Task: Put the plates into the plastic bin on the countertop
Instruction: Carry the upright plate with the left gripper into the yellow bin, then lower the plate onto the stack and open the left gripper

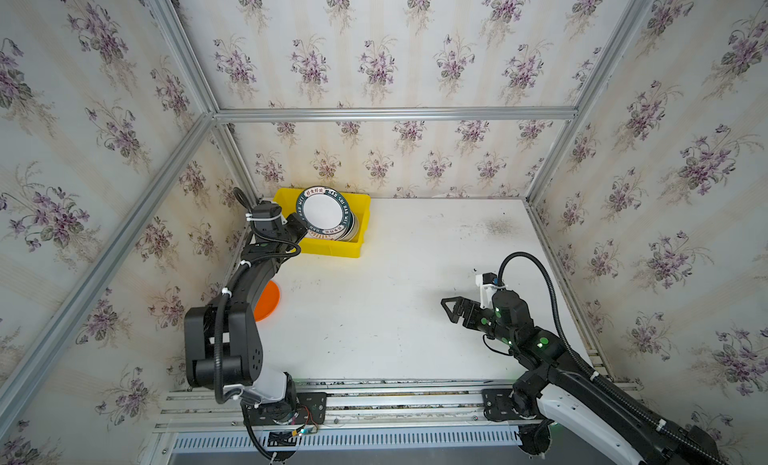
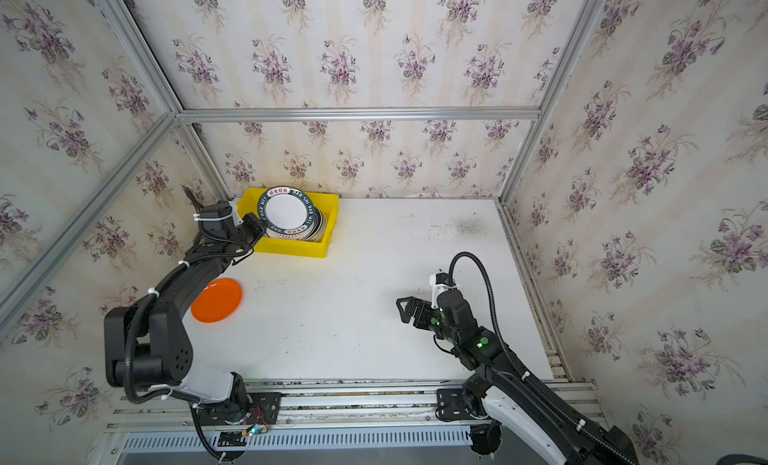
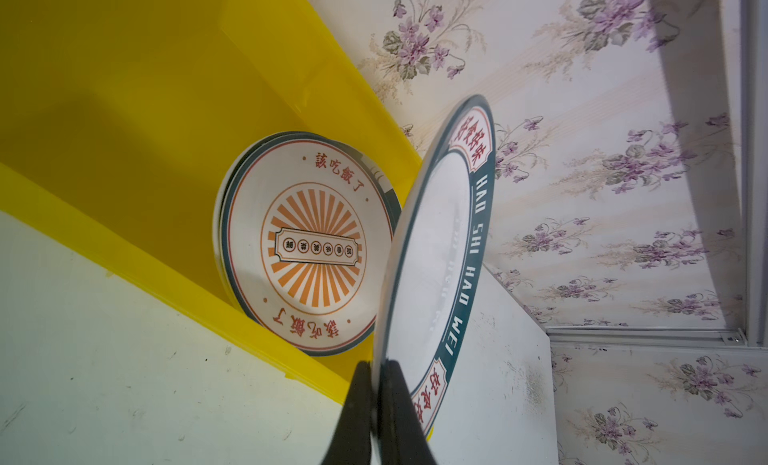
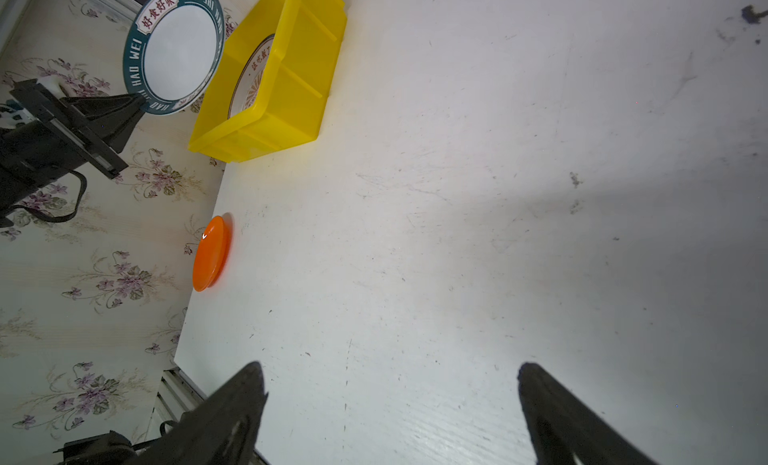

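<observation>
Trouble could start on the left. The orange plate (image 2: 217,300) lies flat on the countertop (image 1: 395,296), close to its left edge and not in the bin yet. The left arm reaches over it, so a low swing could push it off the side.

A bit further right and far back, the left gripper (image 3: 378,369) is pinched shut on just the rim of the green-rimmed plate (image 3: 440,251). That plate is tipped up on its edge above the yellow plastic bin (image 1: 332,249). A thin pinch on a smooth rim could slip. If the plate drops from this high and this tilted, it may bang on the sunburst plate (image 3: 311,242) on top of the stack in the bin. It could also hit the bin wall and roll out.

On the right, the right gripper (image 4: 390,371) is wide open and holds nothing, well apart from all the plates.

The held plate is round and flat. It is white in the middle, with a dark green ring, white letters and red signs. It looks hard and shiny.
</observation>
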Motion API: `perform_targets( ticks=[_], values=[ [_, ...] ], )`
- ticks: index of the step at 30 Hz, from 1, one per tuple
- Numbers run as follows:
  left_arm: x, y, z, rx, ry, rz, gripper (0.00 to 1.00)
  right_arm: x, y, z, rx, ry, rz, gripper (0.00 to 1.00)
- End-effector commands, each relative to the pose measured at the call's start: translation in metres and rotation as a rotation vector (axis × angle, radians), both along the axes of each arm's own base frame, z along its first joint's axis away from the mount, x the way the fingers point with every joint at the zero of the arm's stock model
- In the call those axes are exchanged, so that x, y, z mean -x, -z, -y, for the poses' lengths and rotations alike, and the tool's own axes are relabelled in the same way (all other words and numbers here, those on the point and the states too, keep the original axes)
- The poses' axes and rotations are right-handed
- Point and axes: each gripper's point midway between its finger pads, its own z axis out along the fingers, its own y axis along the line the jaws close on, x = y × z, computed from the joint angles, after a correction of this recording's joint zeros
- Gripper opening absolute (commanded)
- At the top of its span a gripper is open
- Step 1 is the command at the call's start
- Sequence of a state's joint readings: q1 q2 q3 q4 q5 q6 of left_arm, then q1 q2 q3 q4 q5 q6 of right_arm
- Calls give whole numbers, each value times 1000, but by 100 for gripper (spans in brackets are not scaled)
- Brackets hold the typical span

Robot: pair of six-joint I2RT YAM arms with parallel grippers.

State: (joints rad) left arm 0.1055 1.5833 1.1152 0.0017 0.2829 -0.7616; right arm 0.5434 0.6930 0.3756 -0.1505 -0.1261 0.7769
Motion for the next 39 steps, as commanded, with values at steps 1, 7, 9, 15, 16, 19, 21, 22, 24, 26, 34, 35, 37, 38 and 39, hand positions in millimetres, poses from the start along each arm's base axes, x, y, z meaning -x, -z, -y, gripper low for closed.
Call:
perform_targets(
  ticks=[1,7,9,15,16,19,21,22,24,26,34,35,37,38,39],
  values=[
    [-23,-9,0,39,24,51,0,-2,-7,0,13,-5,20,97],
    [-50,8,-10,60,13,17,0,-3,-8,0,17,0,10,97],
    [-54,18,-11,57,12,-9,0,-3,-7,1,21,6,8,97],
    [-55,39,-11,62,19,-54,0,-4,-6,1,23,13,4,97],
    [-54,42,-11,61,23,-59,0,-5,-5,2,25,15,2,97],
    [-53,43,-11,51,24,-62,3,-6,-3,0,27,12,-6,97],
    [-51,42,-13,42,19,-69,44,-7,-3,-1,27,9,-9,97],
    [-51,41,-13,39,18,-69,92,-7,-2,-1,27,8,-12,97],
    [-49,33,-12,34,25,-49,100,-8,-2,-2,26,9,-14,97],
    [-47,22,-9,32,30,-19,100,-9,-2,-3,24,8,-13,97],
    [-23,-19,-10,-15,10,61,100,-14,-4,-8,7,7,-9,97],
    [-17,-24,-8,-24,15,72,100,-15,-2,-8,8,8,-14,97],
    [-5,-33,-7,-49,13,98,100,-15,0,-8,8,8,-22,97],
    [4,-38,-6,-76,10,112,100,-14,0,-9,5,5,-24,97],
    [12,-42,-5,-106,6,125,100,-14,0,-10,3,2,-27,97]
  ],
)
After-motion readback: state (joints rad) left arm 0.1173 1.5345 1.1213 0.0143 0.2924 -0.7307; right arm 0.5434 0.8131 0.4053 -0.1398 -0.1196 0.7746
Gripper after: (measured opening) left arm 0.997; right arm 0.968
